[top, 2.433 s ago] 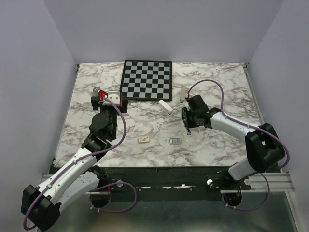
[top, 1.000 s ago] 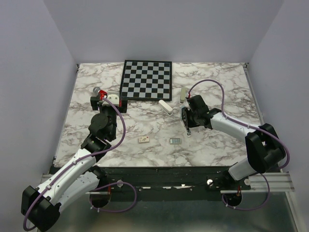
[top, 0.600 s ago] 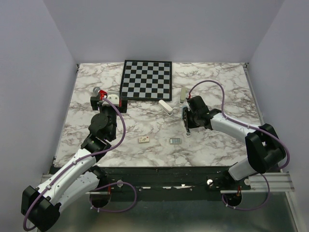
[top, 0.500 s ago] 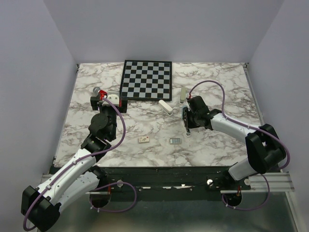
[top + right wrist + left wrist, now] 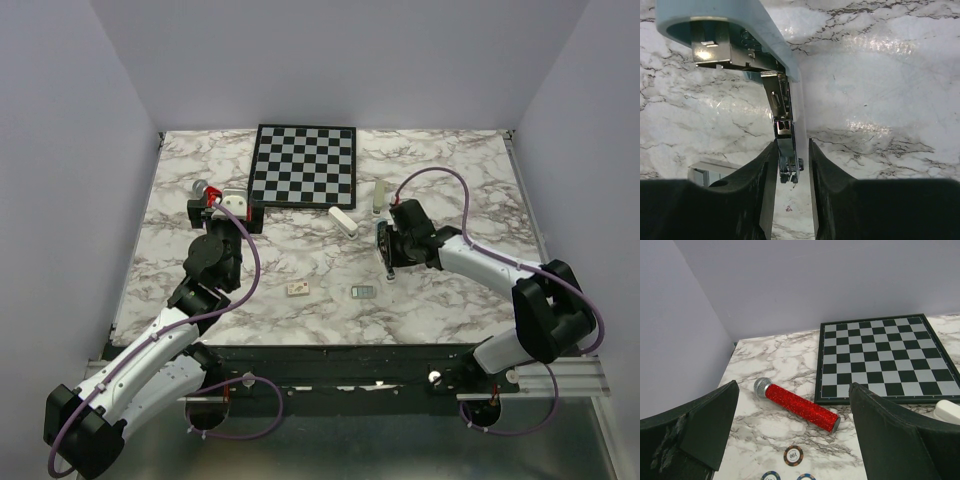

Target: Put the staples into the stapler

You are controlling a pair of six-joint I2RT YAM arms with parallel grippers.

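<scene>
Right tool (image 5: pixel 791 150) straddles the open stapler (image 5: pixel 765 30) at its metal rail; I cannot tell whether it grips. Left tool (image 5: pixel 795 435) gapes wide, empty.

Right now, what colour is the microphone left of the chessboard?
The microphone has a glittery red body and a silver mesh head; left wrist view shows it best.
</scene>
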